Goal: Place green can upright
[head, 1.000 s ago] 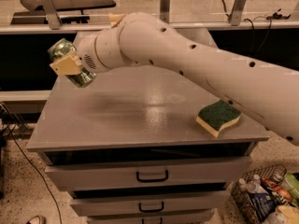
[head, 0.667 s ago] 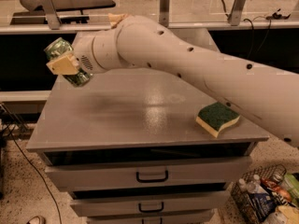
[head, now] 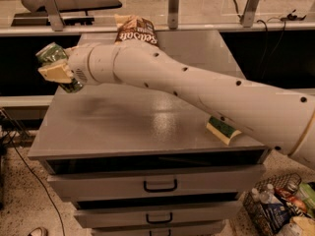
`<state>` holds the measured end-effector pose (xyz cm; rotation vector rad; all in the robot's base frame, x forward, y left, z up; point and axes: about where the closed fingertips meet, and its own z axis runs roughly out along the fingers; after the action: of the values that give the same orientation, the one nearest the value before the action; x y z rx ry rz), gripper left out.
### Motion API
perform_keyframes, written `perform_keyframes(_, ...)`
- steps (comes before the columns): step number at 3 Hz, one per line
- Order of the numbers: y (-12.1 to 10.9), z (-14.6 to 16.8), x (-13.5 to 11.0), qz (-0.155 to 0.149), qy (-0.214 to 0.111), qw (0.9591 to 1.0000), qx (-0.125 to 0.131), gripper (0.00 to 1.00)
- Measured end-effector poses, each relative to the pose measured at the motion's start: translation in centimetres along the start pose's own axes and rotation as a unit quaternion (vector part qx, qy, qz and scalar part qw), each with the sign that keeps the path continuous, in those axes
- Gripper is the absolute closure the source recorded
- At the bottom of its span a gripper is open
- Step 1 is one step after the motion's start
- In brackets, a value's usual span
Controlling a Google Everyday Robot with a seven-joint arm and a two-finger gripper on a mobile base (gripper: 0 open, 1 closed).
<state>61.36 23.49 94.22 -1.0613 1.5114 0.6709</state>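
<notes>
Holding the green can (head: 51, 54), a small shiny aluminium drink can with green and white print, the gripper (head: 60, 73) hangs at the far left of the scene, at the end of the long white robot arm (head: 197, 90) that comes in from the right. The can is in the air, about over the left edge of the flat grey top of the metal drawer cabinet (head: 128, 127), and it does not touch it. Its long axis is tilted, from upper left to lower right, so it is not upright. A tan finger (head: 53, 71) lies across the middle of the can's body, and the fingers look closed on it; the other finger is hidden. I judge that the wrist must turn the can vertical and then go down to the right, onto the grey top.
</notes>
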Motion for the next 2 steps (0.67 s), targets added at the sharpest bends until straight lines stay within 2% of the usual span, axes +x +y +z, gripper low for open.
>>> perform_keyframes(2, 0.3, 1.6, 1.8, 0.002, -0.044, 0.9990, 0.009, 1.00)
